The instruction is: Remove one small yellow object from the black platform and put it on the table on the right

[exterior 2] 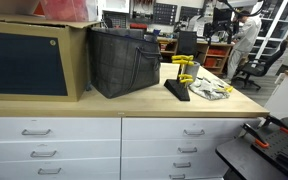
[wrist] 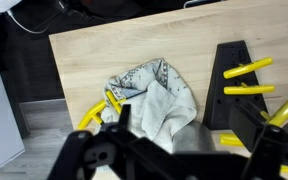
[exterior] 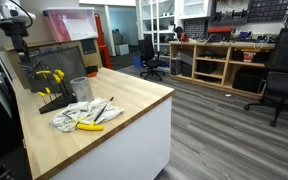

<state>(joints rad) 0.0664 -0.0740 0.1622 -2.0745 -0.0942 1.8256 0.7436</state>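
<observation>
A black platform (wrist: 231, 75) stands on the wooden table and holds several yellow-handled hex keys (wrist: 246, 68). It also shows in both exterior views (exterior: 52, 98) (exterior 2: 177, 91), with the hex keys (exterior: 52, 74) (exterior 2: 184, 62) sticking out of it. My gripper (wrist: 184, 150) is open and empty, high above the table, over a grey cup (wrist: 176, 122) and the edge of a crumpled cloth (wrist: 152, 98). The platform lies to the right of the jaws in the wrist view. In an exterior view the gripper (exterior: 21, 45) hangs above the platform.
Loose yellow pieces (wrist: 98, 110) lie by the cloth (exterior: 82, 113) near the table's front edge (exterior: 89, 126). The grey cup (exterior: 79, 88) stands beside the platform. A large black bag (exterior 2: 119, 60) and a box (exterior 2: 29, 58) sit further along the counter.
</observation>
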